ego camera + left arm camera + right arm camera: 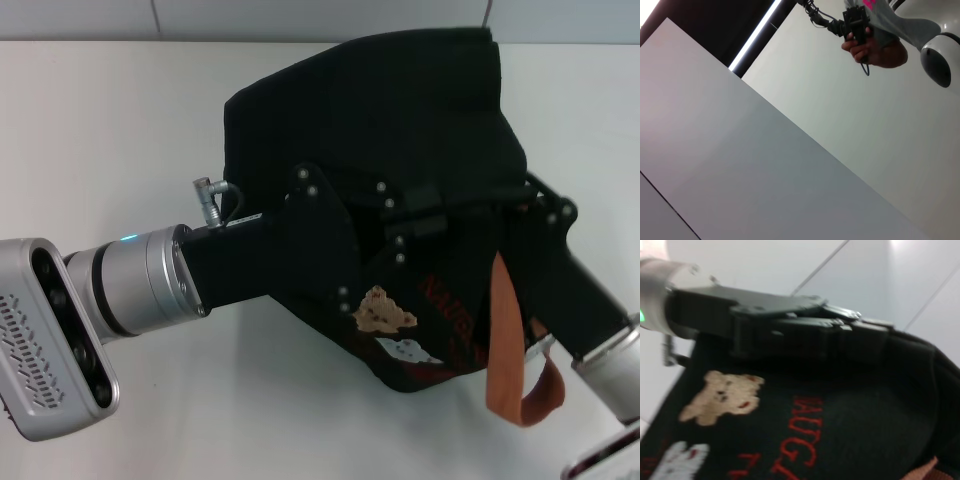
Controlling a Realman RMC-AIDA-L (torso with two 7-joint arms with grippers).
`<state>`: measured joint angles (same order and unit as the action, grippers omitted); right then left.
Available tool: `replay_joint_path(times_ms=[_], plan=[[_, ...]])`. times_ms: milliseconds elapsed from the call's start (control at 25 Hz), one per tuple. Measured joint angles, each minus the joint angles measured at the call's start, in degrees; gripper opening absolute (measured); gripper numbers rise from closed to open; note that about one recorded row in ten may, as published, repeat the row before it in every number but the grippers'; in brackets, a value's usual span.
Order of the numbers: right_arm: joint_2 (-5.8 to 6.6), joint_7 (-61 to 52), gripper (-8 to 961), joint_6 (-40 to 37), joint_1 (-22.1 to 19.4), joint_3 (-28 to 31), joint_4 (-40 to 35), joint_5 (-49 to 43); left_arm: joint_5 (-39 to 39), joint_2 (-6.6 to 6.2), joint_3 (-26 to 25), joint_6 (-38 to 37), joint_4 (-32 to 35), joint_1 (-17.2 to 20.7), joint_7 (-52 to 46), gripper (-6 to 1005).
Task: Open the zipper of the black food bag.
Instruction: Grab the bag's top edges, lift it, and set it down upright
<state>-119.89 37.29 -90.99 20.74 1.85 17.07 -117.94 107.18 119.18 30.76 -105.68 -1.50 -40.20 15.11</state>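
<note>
bag: black fabric tote (400, 110) was held up over the white table (110, 130) by the left gripper, centre-right in head view, tipped toward the robot; bear patch (385, 312) and red lettering (450, 305) faced up on the near side.
straps: orange-brown webbing strap (503, 340) hung loose off the near right corner, end curled on the table.
left gripper: left gripper (420, 222) reached in from the left across the bag's middle, pressed at the fabric near the top edge; fingers narrow, seemingly pinched on a fold or on the pull, but black on black, cannot tell which.
right gripper: right gripper (545, 210) sat at the bag's right side, just beside the strap; finger gap hidden, cannot tell.
zipper: not made out in any view; likely ran along the top under the left gripper. Right wrist view showed only the left gripper's body lying along the bag's upper edge.
left wrist view: pointed away at a wall, no bag in it.
handling: soft, light, floppy judging by the sag; would bunch and drag along when the pull is tugged, so one gripper should pin the fabric near the zipper end.
grip point: the small metal pull, pinched at its tab; slippery and tiny, easy to lose.
risk: whole bag sliding on the smooth table.
</note>
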Motion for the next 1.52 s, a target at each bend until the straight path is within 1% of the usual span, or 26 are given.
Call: replay_joint_path(times_ms=[240, 560, 680, 880, 1000, 1280, 1520], plan=[[0.0, 0.07, 548, 1.04, 1.71, 5.24, 0.8, 1.03, -0.02, 0.01, 0.26, -0.43, -0.19, -0.23, 0.0, 89], [0.01, 0.48, 549, -0.33, 1.23, 4.82, 0.62, -0.25, 0.06, 0.0, 0.22, -0.54, -0.17, -0.21, 0.0, 89], [0.01, 1.51, 526, -0.38, 0.9, 4.77, 0.79, -0.85, 0.06, 0.0, 0.21, -0.54, -0.17, -0.23, 0.0, 89], [0.01, 8.6, 487, -0.39, -0.27, 4.83, 3.43, -1.0, 0.07, 0.0, 0.07, -0.34, -0.17, -0.43, 0.0, 89], [0.0, 10.58, 362, -0.38, -0.67, 5.08, 3.89, -1.01, 0.07, 0.0, -0.11, -0.35, -0.17, -0.43, 0.0, 89], [0.0, 11.22, 69, 0.35, -0.64, 5.27, 3.89, -0.82, 0.04, 0.0, -0.22, -0.2, -0.17, -0.42, 0.0, 89], [0.0, 12.82, 30, 3.09, -0.7, 5.48, 3.98, -0.67, -0.29, 0.0, -0.55, -0.15, -0.17, -0.35, -0.08, 89]])
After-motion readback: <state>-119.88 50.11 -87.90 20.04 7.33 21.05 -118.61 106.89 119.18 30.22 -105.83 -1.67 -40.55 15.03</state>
